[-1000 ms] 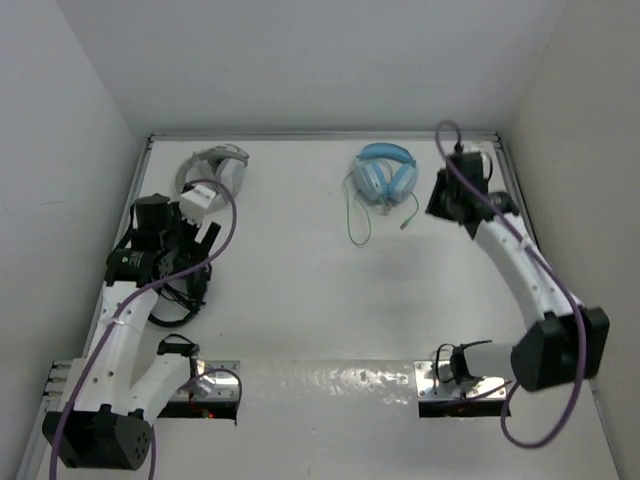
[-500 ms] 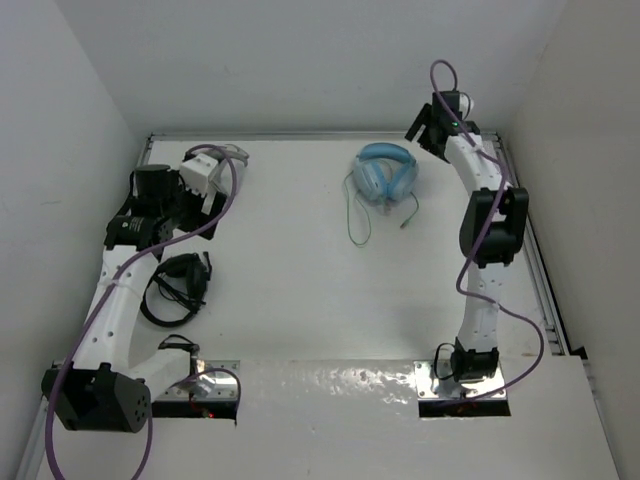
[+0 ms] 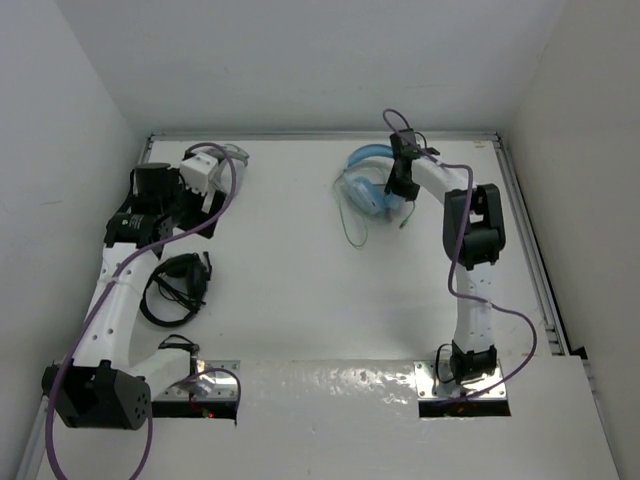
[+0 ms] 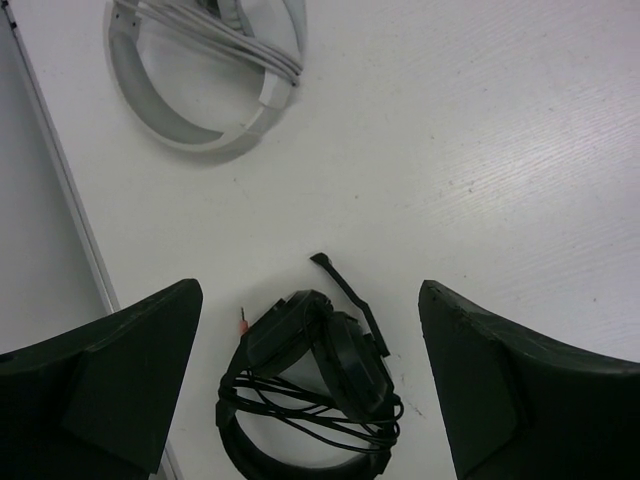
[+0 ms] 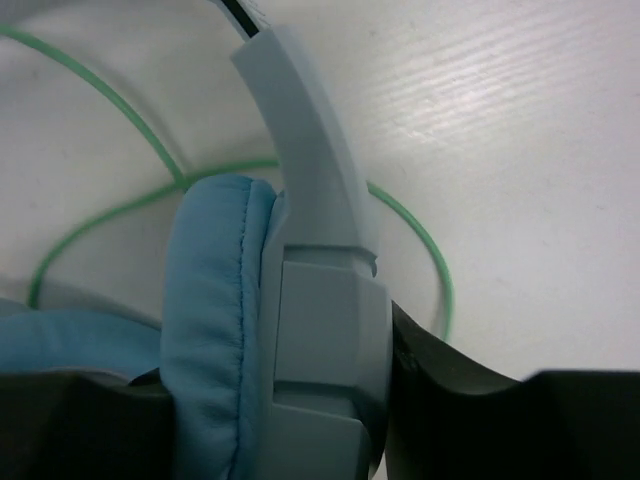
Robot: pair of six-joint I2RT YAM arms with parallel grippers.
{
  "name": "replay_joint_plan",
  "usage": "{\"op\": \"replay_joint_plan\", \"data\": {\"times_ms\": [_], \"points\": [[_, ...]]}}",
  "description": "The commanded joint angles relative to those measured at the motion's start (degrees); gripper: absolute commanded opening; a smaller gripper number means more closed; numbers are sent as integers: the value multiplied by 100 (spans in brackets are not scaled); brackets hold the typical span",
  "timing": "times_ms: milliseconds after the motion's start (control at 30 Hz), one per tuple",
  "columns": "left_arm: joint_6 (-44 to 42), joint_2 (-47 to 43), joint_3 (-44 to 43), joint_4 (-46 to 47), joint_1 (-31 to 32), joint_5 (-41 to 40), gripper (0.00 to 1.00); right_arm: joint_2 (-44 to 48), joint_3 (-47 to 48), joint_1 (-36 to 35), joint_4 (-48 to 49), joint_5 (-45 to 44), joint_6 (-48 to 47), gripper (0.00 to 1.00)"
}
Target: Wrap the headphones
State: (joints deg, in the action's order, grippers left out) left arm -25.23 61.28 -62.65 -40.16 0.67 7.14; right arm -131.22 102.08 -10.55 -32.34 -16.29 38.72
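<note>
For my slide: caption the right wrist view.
Right pincer grips blue headphones' ear cup; green cable loops behind.

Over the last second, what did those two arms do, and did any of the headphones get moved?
The right gripper swung from the right side to the far corner, then left onto the headphones. It closed on one ear cup and nudged them leftward. The left gripper, open, moved away from the black headphones toward the grey-white headphones. Those two pairs stayed put.
</note>
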Motion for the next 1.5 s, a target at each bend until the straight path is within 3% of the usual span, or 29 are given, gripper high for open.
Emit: {"op": "replay_joint_plan", "data": {"times_ms": [0,33,167,233,300,400,467,567,733,933,1033,1100,1133,1233,1300,1367,1400,1467], "points": [[1,190,-579,-44,30,367,87,991,-363,-88,210,-365,-434,4],[36,287,-703,-227,56,420,84,1184,-643,-123,262,-409,-792,0],[308,963,-1502,-799,337,586,81,2274,-1435,-543,605,-445,-1796,0],[309,1534,-2264,-1272,863,631,81,2889,-1838,-816,658,-620,-2270,0],[431,1992,-2741,-1467,1688,299,83,3241,-2051,-1273,729,-858,-2343,0],[729,2379,-3375,-1495,2418,95,88,3917,-2359,-1651,843,-368,-1948,0],[984,2555,-3595,-1416,2543,253,91,4068,-2430,-2020,878,-339,-1728,0],[1170,2740,-3719,-1310,2614,289,92,4218,-2334,-2504,799,-524,-1552,0],[1179,2793,-3614,-924,2702,-1061,88,4437,-2351,-2899,825,-348,-1095,0],[1012,2837,-3201,-572,2842,-1231,78,4509,-2404,-3164,1027,-278,-980,0],[942,2986,-3026,-528,2887,-1407,69,4474,-2316,-3164,1063,-321,-1024,0],[837,3048,-2990,-405,2895,-1609,56,4421,-2193,-3164,1071,-313,-1120,0],[836,3118,-3024,-405,2895,-1697,48,4386,-2149,-3164,1072,-252,-1156,0],[836,3197,-3252,-501,2895,-2091,4,4228,-1973,-3112,1054,-155,-1331,0],[784,3206,-3341,-606,2860,-2207,0,4044,-1825,-2815,1037,272,-1446,1],[783,3233,-3481,-790,2773,-2147,0,3920,-1596,-2480,932,818,-1446,41],[818,3276,-3534,-887,2711,-2024,0,3850,-1343,-2122,887,1552,-1507,60],[914,3460,-3771,-1159,2396,-1796,0,3849,-912,-1891,782,1848,-2048,92]]}}
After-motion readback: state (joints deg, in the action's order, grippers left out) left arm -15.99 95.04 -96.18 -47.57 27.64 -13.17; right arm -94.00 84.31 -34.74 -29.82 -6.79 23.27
